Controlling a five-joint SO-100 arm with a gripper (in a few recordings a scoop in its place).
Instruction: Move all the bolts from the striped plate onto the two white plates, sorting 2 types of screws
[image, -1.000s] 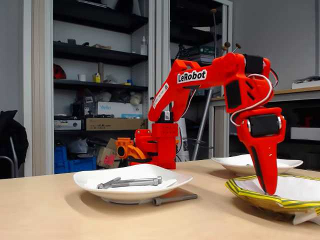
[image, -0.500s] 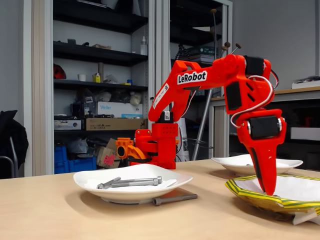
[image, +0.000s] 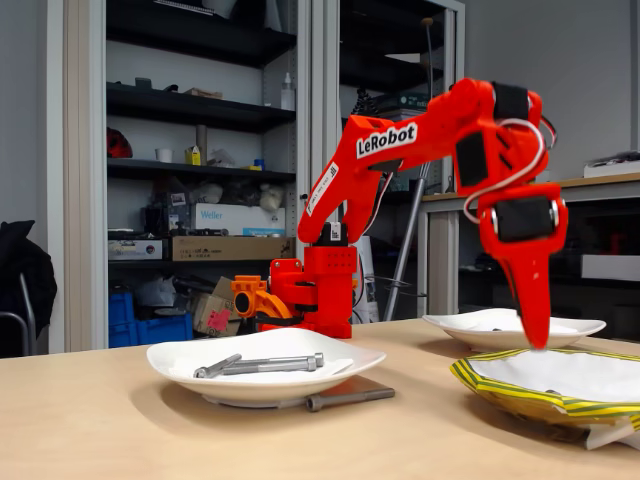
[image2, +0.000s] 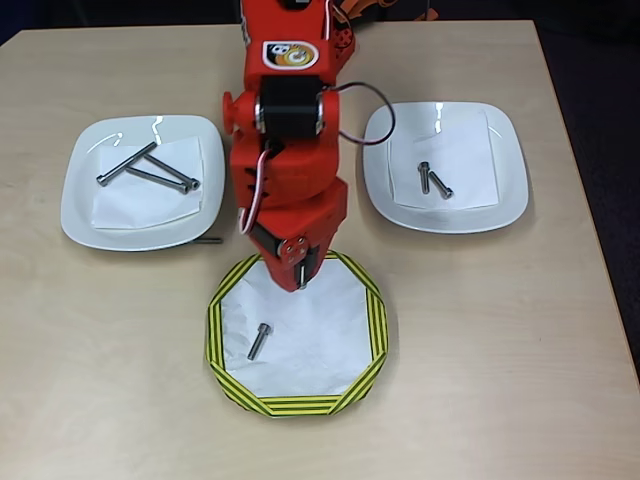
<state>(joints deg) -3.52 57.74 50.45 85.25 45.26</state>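
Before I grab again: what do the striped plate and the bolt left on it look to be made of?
The striped plate looks like thin paper or card: matte white centre, printed yellow and dark stripes, a wavy, slightly crumpled rim in the fixed view. The bolt looks like bare grey metal with a dull sheen, probably steel, though the alloy cannot be told.

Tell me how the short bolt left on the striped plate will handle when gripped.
The short bolt looks like rigid metal, so it should not flex. Its round, smooth shank may roll or slip from the gripper. The striped plate looks like thin paper and may shift if pressed.
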